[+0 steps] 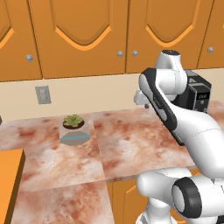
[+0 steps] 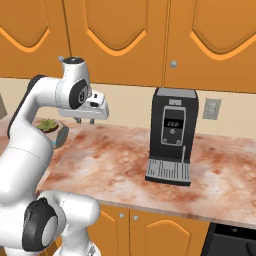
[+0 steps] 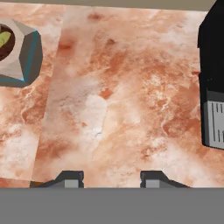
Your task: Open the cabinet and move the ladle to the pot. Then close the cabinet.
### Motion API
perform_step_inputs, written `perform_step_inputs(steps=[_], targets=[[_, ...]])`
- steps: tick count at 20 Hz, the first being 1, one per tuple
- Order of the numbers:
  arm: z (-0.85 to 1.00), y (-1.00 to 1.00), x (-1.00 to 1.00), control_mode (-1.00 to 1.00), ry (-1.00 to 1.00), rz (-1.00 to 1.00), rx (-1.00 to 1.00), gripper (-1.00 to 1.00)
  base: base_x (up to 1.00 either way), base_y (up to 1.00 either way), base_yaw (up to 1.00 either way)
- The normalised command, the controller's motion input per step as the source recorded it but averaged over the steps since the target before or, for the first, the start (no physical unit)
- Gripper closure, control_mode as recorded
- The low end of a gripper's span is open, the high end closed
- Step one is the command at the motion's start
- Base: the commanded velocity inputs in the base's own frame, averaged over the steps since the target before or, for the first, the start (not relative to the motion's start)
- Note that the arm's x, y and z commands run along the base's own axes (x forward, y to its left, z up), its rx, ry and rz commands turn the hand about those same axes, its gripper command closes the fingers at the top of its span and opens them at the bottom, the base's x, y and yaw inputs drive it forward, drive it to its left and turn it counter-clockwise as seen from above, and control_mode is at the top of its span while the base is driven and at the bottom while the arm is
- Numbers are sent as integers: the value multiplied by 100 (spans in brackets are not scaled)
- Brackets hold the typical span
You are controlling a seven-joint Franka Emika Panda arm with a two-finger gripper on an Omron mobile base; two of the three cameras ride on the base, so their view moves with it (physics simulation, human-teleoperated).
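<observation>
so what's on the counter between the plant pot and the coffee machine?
Nothing: bare counter between plant pot and coffee machine in the hand view; the gripper hangs above it.

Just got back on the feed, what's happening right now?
The arm holds its tool above the marble counter, fingers apart with nothing between them, pointing down between the potted plant and the coffee machine. The wall cabinets above are all shut, so the first step, opening one, has not begun.

My views are evenly, brightly lit and sharp, without glare. Shadows on my counter (image 1: 131,148) are faint.
</observation>
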Motion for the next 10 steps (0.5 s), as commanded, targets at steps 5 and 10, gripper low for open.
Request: perform_step_inputs(steps=[5,10], targets=[[0,0,-2,-100,0,0,0,-100,0,0,0],[26,0,-27,-100,-24,0,0,-100,0,0,0]])
